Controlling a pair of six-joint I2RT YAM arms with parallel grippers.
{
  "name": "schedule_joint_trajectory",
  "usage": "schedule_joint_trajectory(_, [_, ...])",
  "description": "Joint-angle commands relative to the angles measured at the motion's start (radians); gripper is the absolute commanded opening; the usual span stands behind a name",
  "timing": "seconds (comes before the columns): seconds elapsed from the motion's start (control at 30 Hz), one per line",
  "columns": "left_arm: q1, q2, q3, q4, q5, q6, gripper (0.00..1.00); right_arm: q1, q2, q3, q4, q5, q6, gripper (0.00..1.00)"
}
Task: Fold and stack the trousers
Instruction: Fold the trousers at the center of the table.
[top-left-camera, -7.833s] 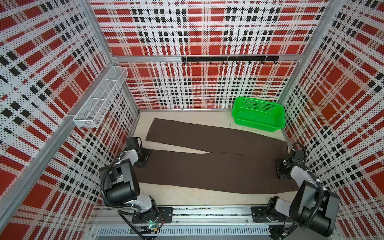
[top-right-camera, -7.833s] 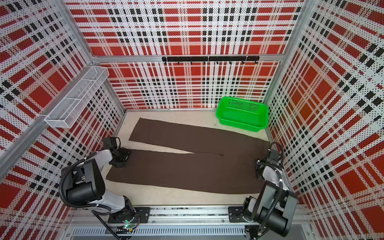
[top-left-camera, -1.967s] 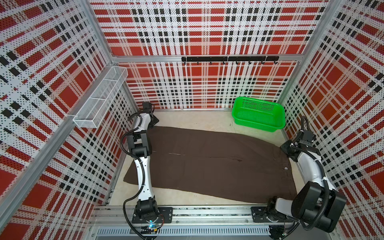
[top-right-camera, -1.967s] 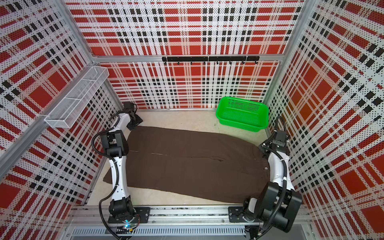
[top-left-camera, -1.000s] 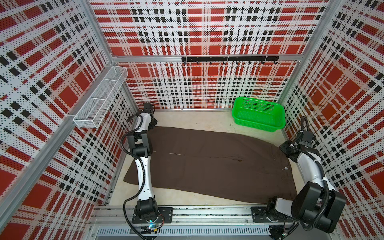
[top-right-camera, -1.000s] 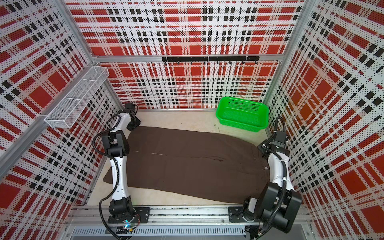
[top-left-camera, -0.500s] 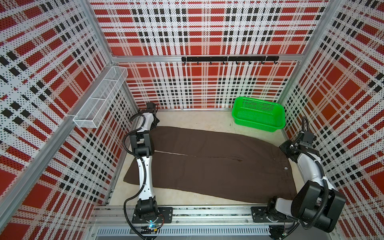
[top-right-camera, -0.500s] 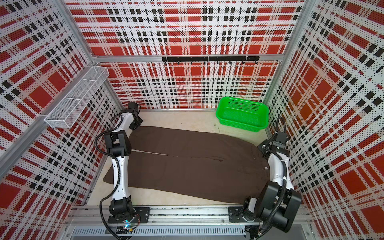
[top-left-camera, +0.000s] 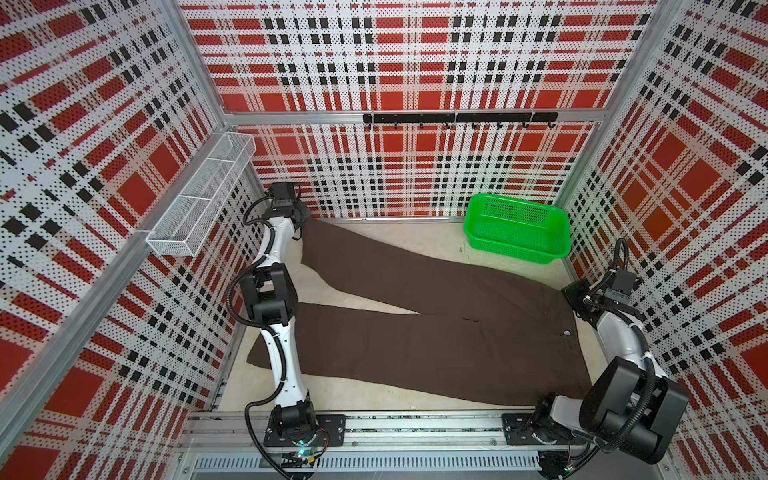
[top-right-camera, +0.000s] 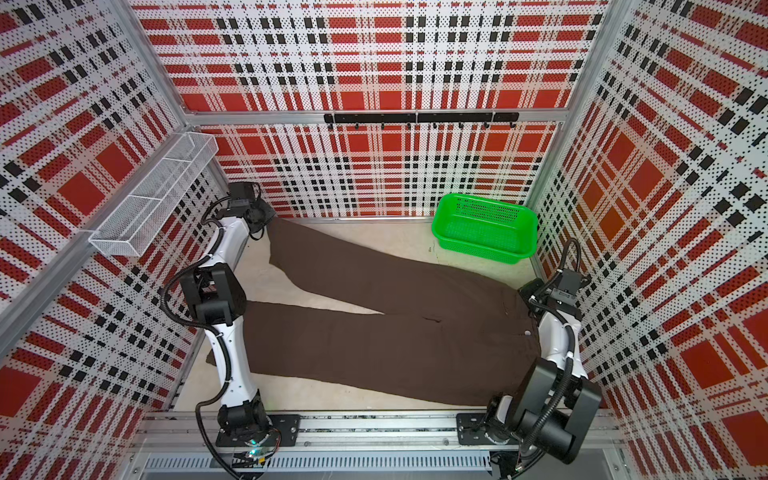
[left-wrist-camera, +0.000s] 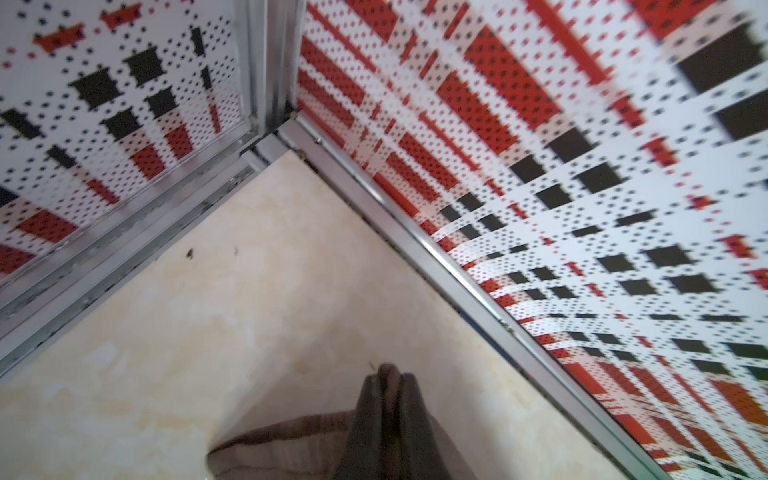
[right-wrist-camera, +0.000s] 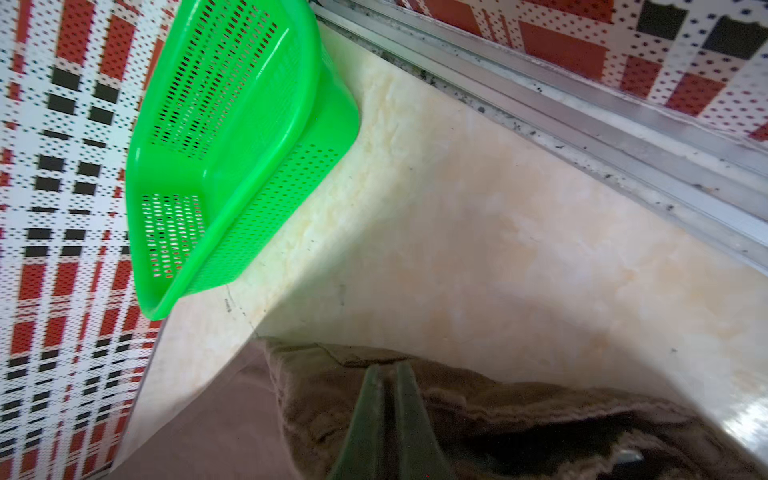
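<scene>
Soft dark brown trousers (top-left-camera: 436, 345) lay spread out, not yet folded; left claw (left-wrist-camera: 384, 372) pinched a leg's hem, right claw (right-wrist-camera: 384, 368) the waistband.

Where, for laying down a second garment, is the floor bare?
Bare: the strip between the trousers and back wall, beside the green basket; the wedge between the legs; the band along the front rail. Crowded: the waistband end.
</scene>
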Motion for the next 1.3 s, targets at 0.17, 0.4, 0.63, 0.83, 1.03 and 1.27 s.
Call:
schedule_joint_trajectory(0.17, [0.069,-0.045,-0.083,0.213,0.173,-0.009,0.0,-0.075,0.035,0.015,0.187,-0.119,0.063,0.0])
schedule_joint_trajectory(0.4, [0.109,-0.026,-0.082,0.205,0.194,-0.058,0.0,-0.118,0.026,0.01,0.198,-0.088,0.074,0.0])
schedule_joint_trajectory(0.63, [0.099,0.077,0.107,0.166,0.239,-0.109,0.0,-0.126,0.09,0.054,0.304,-0.102,0.161,0.0])
schedule_joint_trajectory(0.83, [0.094,0.168,0.286,0.142,0.263,-0.163,0.0,-0.126,0.157,0.09,0.418,-0.109,0.226,0.0])
schedule_joint_trajectory(1.03, [0.082,0.208,0.317,0.245,0.295,-0.239,0.0,-0.123,0.227,0.123,0.524,-0.074,0.284,0.0])
schedule_joint_trajectory(1.27, [0.057,0.242,0.317,0.329,0.307,-0.302,0.0,-0.119,0.283,0.191,0.583,-0.01,0.29,0.0])
